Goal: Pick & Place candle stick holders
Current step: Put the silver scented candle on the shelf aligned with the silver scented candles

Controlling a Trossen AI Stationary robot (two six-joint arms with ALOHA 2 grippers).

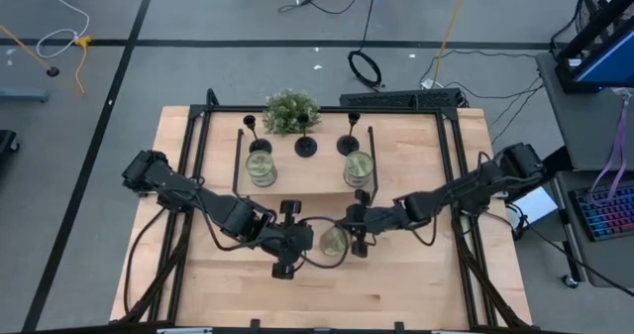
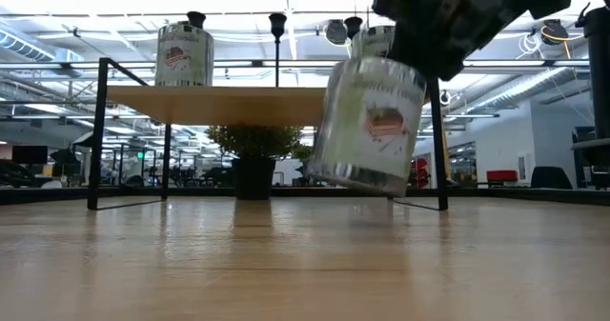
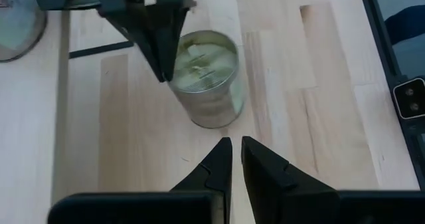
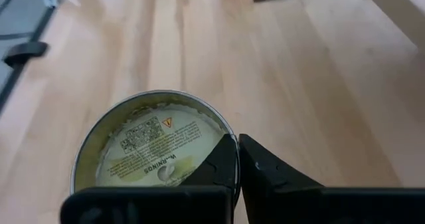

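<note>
Where the pale butcher-block tabletop [image 1: 396, 284] lies nearest, the right gripper [image 1: 349, 237] pinches the rim of a tilted glass candle jar [image 1: 333, 240], fingers nearly shut on it; the left gripper [image 1: 289, 243] hovers just beside the jar, fingers slightly open and empty. Beyond the jar, a black-framed wooden shelf [image 1: 302, 175] carries two more jars [image 1: 261, 166] and, at its far edge, three matte-black candle stick holders [image 1: 306, 141], thin-stemmed on disc bases.

The right gripper [image 4: 236, 159] sits with its two dark fingers [image 4: 264, 165] nearly together, pinching the rim of a round glass candle jar [image 4: 149, 151] — inside its open top is a yellow-green warning label [image 4: 156, 144]. Light wooden plank tabletop [image 4: 299, 71] lies beyond.
</note>
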